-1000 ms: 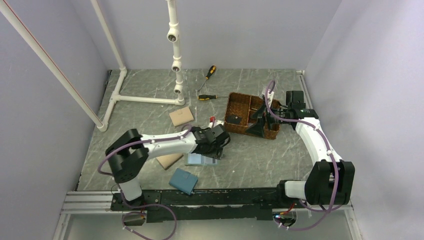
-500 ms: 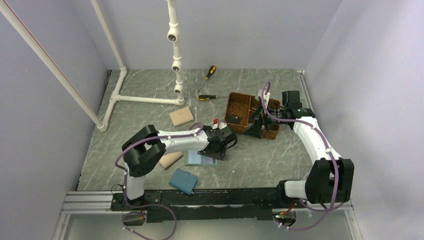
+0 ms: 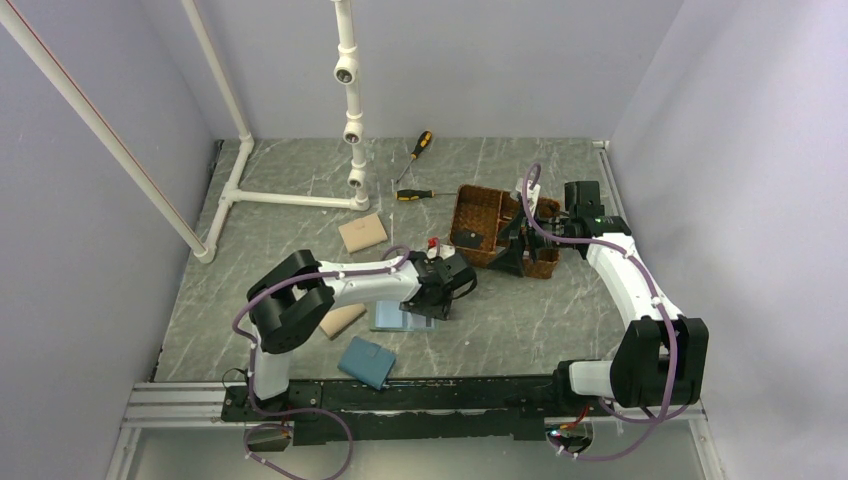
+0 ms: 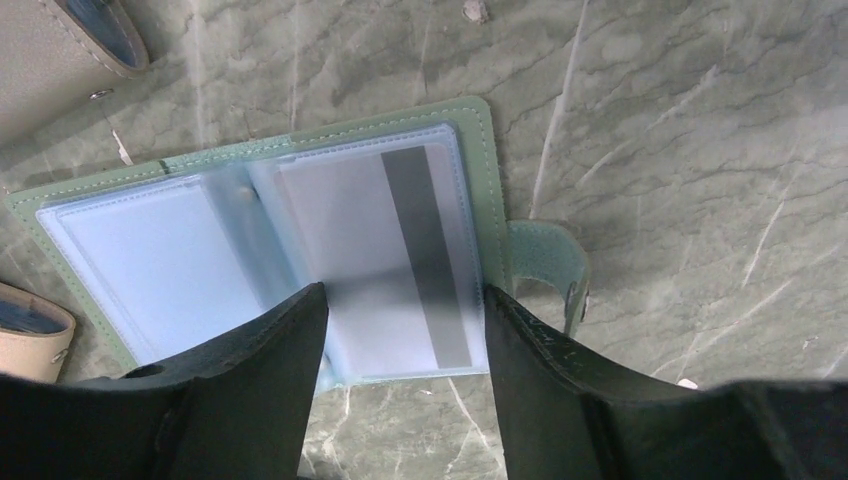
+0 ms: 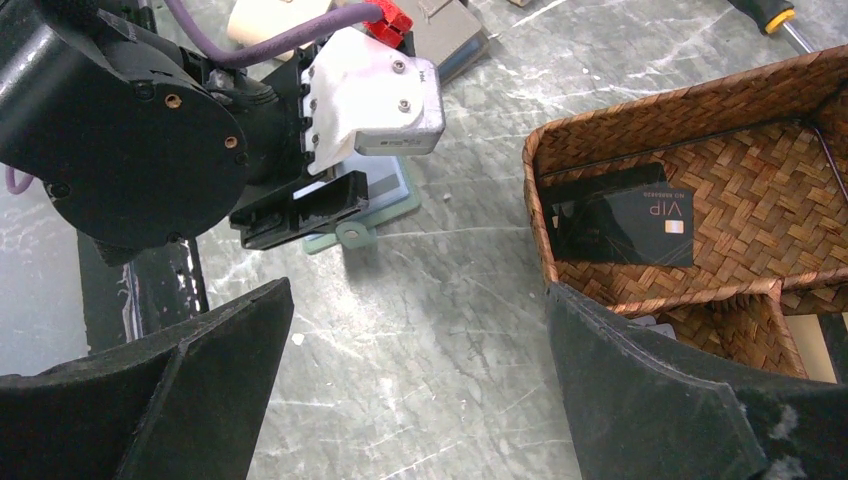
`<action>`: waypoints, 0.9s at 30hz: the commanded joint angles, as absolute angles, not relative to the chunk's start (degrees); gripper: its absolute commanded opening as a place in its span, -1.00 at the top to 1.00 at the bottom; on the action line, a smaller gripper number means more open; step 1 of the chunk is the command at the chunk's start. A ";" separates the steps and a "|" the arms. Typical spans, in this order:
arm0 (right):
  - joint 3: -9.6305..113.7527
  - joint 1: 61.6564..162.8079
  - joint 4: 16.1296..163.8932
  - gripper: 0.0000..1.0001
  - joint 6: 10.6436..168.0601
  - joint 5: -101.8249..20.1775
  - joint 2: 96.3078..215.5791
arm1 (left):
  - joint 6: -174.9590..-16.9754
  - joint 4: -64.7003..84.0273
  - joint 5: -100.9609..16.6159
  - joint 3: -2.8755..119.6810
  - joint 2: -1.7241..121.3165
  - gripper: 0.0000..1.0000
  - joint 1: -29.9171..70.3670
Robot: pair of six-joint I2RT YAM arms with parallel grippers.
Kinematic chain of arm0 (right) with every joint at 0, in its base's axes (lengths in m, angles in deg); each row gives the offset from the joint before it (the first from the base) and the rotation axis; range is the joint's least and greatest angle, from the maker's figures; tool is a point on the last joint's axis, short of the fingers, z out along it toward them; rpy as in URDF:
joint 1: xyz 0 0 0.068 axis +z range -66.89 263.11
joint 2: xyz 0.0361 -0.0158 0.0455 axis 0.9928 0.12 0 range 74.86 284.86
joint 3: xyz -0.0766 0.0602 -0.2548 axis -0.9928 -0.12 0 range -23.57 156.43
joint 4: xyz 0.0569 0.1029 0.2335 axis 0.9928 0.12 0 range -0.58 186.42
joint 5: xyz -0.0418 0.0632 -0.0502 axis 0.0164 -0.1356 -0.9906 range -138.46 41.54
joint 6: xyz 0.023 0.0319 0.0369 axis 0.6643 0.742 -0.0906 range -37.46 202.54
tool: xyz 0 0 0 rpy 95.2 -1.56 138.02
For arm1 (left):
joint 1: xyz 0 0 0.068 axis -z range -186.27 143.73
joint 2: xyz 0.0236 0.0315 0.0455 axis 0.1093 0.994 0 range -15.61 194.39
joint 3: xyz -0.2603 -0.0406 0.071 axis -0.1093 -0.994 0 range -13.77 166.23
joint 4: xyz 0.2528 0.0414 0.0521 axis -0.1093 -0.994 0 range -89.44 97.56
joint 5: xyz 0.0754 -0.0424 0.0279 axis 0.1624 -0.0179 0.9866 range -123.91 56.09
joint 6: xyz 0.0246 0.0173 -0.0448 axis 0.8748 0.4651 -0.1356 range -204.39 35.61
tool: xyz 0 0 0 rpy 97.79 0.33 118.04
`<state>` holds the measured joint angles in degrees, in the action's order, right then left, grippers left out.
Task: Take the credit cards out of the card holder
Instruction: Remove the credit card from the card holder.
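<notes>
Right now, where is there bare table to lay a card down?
Bare marble between card holder and right arm, near side of the basket, and between pipe frame and tan wallet. Crowded around card holder: left end effector, blue wallet.

crowded at the card holder, open floor toward the basket

the left gripper straddles the holder's near edge, one finger on each side of the sleeve with the striped card, blocking that page from the near side. its far edge and snap tab lie uncovered. a tan wallet sits just left of the holder and a blue wallet near its front. bare table lies between holder and basket, under the wide-spread right gripper. woven walls ring the black card.
</notes>
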<state>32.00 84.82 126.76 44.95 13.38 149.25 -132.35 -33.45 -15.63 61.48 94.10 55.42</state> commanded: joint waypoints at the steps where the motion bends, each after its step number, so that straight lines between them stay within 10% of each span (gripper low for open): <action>1: 34.48 85.13 127.03 -0.98 42.97 14.49 149.32 | -133.38 -33.51 -13.88 60.17 93.18 -0.21 55.59; 27: 33.88 90.93 125.25 -0.95 46.33 13.67 151.30 | -130.67 -15.31 -24.81 40.96 71.75 0.09 49.18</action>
<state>32.09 88.43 127.41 45.11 13.34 150.19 -130.54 -20.32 -21.44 44.41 76.81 51.77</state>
